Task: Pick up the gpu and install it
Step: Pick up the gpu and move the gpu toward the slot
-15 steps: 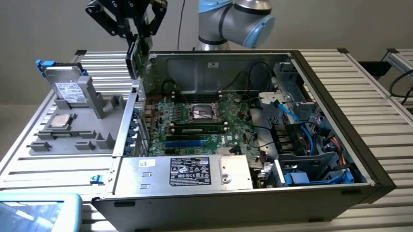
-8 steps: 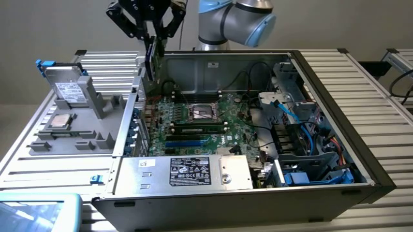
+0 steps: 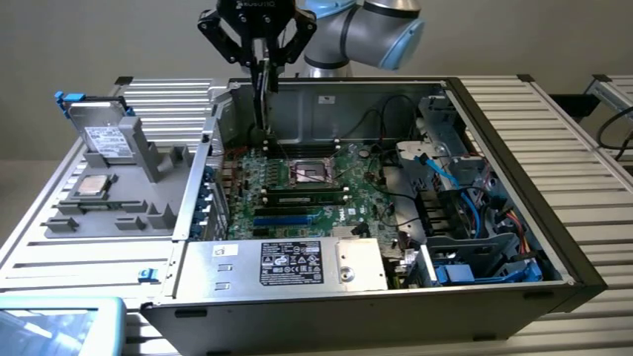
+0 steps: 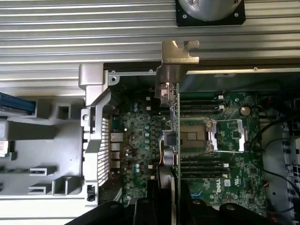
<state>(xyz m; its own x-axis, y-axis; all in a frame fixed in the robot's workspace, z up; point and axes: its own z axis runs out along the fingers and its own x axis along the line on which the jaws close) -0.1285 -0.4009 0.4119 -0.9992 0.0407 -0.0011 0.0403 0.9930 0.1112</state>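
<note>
My gripper [image 3: 261, 53] hangs over the far left part of the open computer case [image 3: 514, 170] and is shut on the gpu [image 3: 262, 93]. The card hangs on edge below the fingers, thin and dark, with its lower end just above the motherboard [image 3: 296, 185] near the case's back wall. In the wrist view the gpu [image 4: 175, 136] appears edge-on as a narrow green strip between my black fingers [image 4: 154, 206]. Its silver end bracket [image 4: 179, 54] points toward the case rim. It lies beside the empty processor socket [image 4: 197, 136].
On the exterior view's left, a grey holder [image 3: 129, 208] carries a silver white-labelled drive with blue clips [image 3: 104, 137] and a small square chip [image 3: 91, 185]. A power supply [image 3: 287, 263] fills the case's near side. Cables and a drive cage [image 3: 465, 215] crowd the right.
</note>
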